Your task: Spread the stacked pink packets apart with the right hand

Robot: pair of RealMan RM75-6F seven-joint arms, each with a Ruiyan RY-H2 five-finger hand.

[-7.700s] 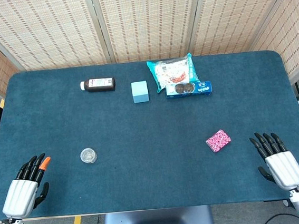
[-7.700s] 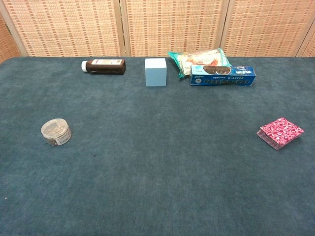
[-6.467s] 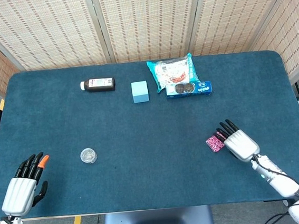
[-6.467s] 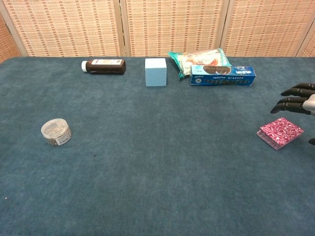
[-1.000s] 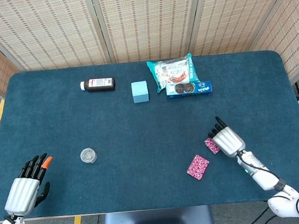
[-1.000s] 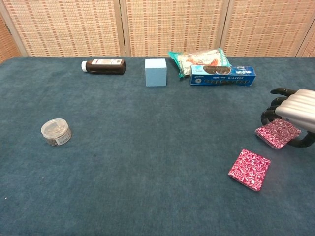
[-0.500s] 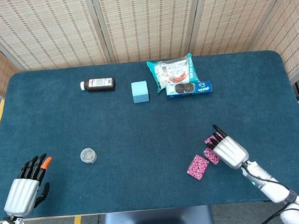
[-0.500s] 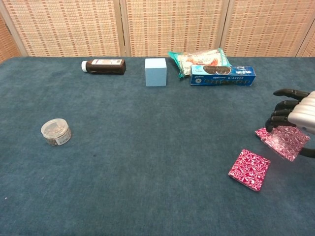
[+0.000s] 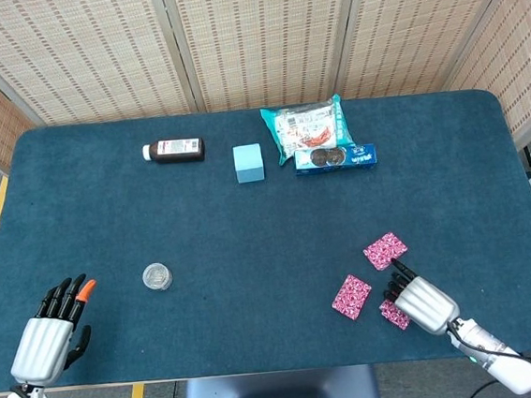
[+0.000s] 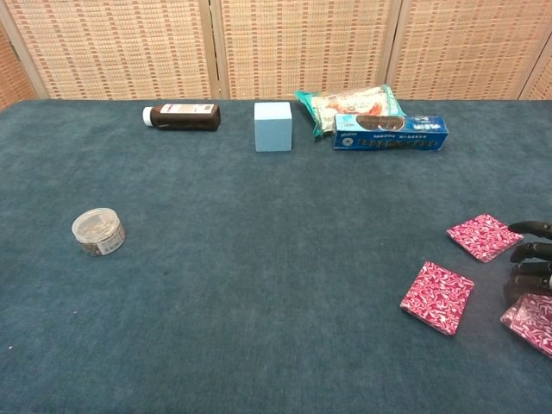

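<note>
Three pink patterned packets lie apart on the blue cloth at the right. One packet sits farthest back, a second packet lies nearer and to its left. The third packet is close to the front edge, and my right hand holds it, with dark fingers over its top; the grip itself is partly hidden. My left hand hovers at the front left corner with its fingers apart and nothing in it.
A small clear jar stands front left. Along the back are a brown bottle, a light blue cube, a snack bag and a blue biscuit box. The table edge runs just on the near side of my right hand.
My right hand has carried a third pink packet from the far packet toward the front edge. The far packet now lies uncovered; the second packet and my left hand have not moved.
</note>
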